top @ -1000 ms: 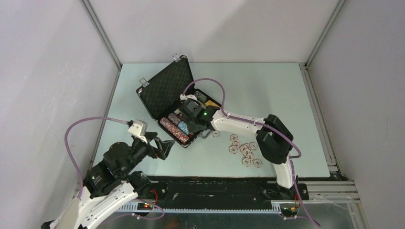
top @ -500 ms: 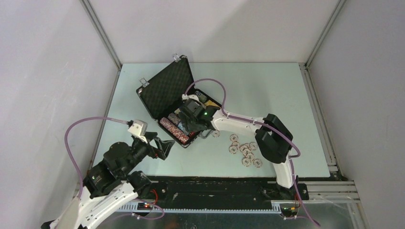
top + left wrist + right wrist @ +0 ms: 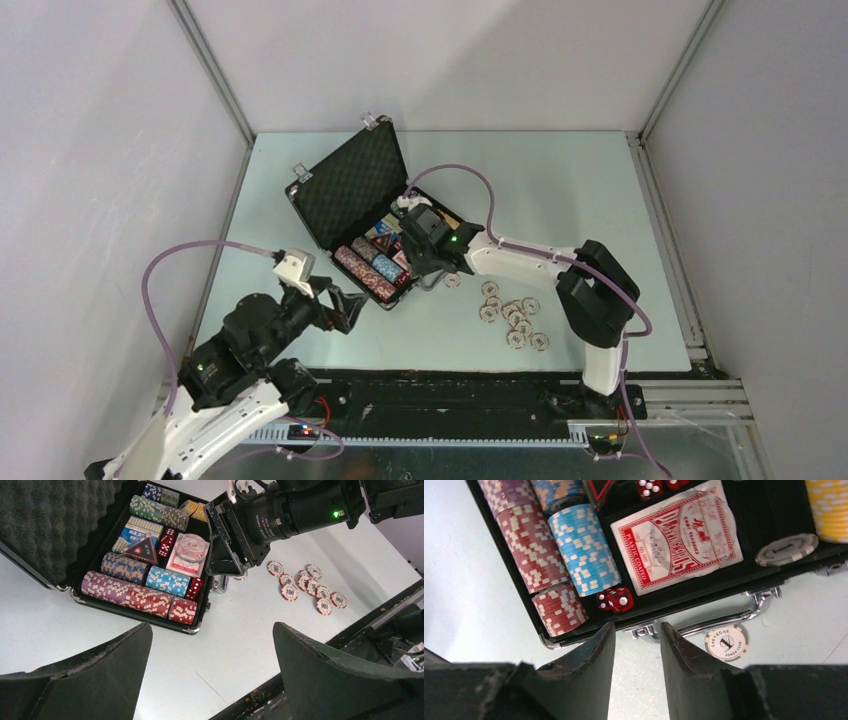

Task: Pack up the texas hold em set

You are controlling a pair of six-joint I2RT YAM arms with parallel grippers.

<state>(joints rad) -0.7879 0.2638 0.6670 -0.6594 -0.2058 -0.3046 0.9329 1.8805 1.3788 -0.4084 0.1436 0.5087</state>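
Right gripper [image 3: 636,630] empty, fingers narrowly apart, left gripper [image 3: 212,630] spread wide; going low could snag handle [image 3: 724,620], dragging case [image 3: 704,594].

Pale-green table [image 3: 560,180]: open black case [image 3: 345,190] at 10 o'clock of ctr; loose chip cluster [image 3: 513,318] at 4 o'clock; single chip [image 3: 452,281] btwn them, by case handle.

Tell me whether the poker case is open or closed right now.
Open. The case has its lid standing raised with the foam lining exposed, and the chip rows and a red card deck show inside.
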